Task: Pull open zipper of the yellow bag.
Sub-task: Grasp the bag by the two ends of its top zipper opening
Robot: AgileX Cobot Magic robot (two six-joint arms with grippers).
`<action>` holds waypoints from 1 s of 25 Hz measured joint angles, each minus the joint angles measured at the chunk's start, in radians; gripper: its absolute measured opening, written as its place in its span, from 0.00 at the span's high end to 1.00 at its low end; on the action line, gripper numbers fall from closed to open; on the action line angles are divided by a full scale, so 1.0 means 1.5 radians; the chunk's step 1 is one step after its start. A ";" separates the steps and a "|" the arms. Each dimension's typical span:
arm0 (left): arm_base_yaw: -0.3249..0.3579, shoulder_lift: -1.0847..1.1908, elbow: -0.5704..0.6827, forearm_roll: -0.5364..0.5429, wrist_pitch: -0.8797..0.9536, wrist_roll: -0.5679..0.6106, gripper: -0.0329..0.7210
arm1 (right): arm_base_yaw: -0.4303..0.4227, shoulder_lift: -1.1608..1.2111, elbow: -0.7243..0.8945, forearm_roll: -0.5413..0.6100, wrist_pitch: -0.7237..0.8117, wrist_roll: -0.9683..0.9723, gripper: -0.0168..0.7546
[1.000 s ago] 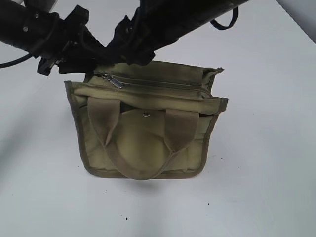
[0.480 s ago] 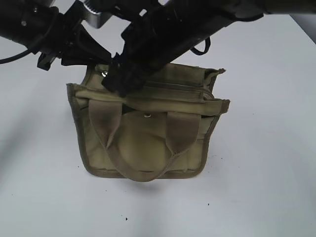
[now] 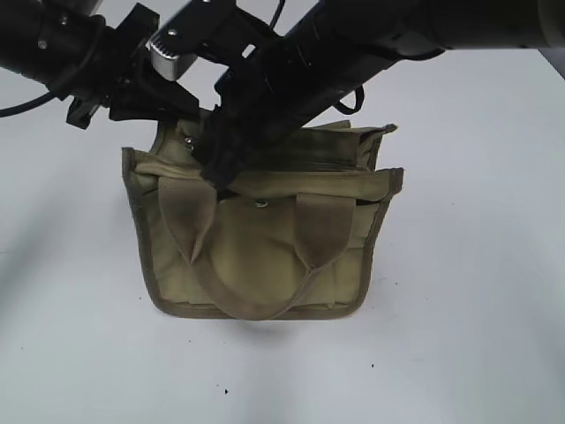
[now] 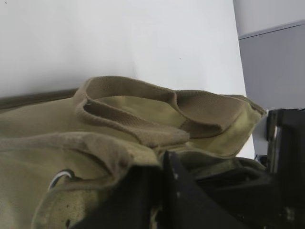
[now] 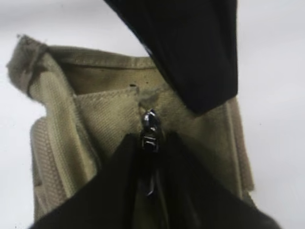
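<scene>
Yellow bag [image 3: 256, 238] stands upright on the white surface [image 3: 477, 309], handles hanging down its front, snap [image 3: 260, 203] visible under the top edge. Both arms reach over its top left end. Left hand [image 4: 164, 191] is pressed together on the bag's fabric at the left top corner. Right hand [image 5: 150, 143] sits on the zipper [image 5: 150, 131]: silver pull tab lies between its two dark fingers [image 5: 114, 181], which are still closing. Zipper track runs along the bag's top, mostly hidden by the arms.
</scene>
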 joint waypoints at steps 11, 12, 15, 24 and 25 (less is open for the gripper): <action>-0.001 0.000 0.000 -0.001 0.015 0.001 0.92 | -0.001 -0.010 -0.003 -0.053 0.066 0.035 0.98; -0.001 0.000 0.000 -0.003 0.017 0.001 0.92 | -0.003 -0.016 -0.003 -0.075 0.078 0.057 0.98; -0.001 0.000 0.000 -0.011 0.019 0.001 0.92 | -0.015 -0.042 -0.002 -0.138 0.130 0.128 0.98; -0.001 0.000 -0.001 -0.017 0.010 0.001 0.92 | -0.134 -0.111 -0.002 -0.197 0.366 0.285 0.98; -0.001 0.000 -0.001 -0.017 0.009 0.001 0.92 | -0.148 -0.112 -0.002 -0.197 0.384 0.293 0.98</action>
